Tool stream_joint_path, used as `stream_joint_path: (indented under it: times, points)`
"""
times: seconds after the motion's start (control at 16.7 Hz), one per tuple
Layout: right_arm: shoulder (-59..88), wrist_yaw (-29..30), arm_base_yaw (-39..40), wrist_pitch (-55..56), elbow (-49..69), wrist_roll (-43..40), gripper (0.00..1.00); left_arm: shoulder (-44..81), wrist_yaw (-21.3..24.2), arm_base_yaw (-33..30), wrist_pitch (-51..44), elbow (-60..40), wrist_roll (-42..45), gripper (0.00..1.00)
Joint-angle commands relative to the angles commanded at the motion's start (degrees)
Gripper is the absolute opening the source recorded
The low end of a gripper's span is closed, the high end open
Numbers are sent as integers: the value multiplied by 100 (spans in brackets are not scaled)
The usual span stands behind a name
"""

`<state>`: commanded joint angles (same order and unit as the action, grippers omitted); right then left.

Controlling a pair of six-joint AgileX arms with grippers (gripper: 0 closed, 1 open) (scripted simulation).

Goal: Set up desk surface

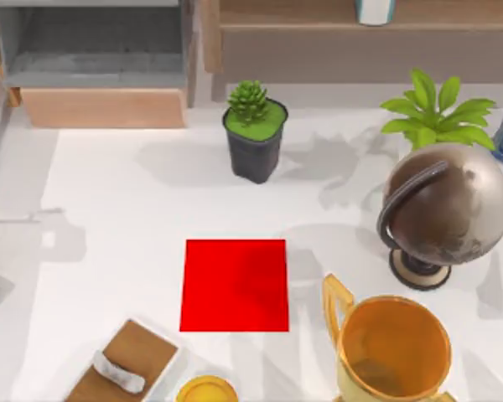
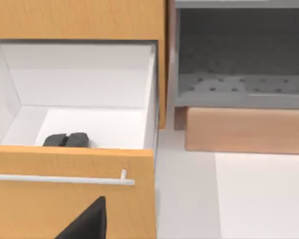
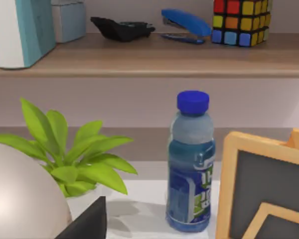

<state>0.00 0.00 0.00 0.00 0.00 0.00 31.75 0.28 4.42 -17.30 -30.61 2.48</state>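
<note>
The left arm's jaws, state untellable, face an open drawer (image 2: 72, 124). The white desk surface (image 1: 109, 209) carries a red mat (image 1: 235, 285) centrally. The right arm's jaws, equally untellable, face a blue-capped bottle (image 3: 191, 164).

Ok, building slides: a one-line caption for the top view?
White desk surface with central red mat, potted succulent, globe and gold trophy cup.
</note>
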Motion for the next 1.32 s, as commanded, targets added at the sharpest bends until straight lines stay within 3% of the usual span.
stream_joint_path:
  times: [0.84, 1.08, 1.32]
  points:
    - [0, 0, 0, 0, 0, 0, 100, 8883, 48, 1316, -4446, -8347, 608, 100]
    - [0, 0, 0, 0, 0, 0, 100, 10690, 75, 1468, -5316, -10010, 753, 100]
    - [0, 0, 0, 0, 0, 0, 100, 11644, 106, 1438, -5784, -10920, 861, 100]
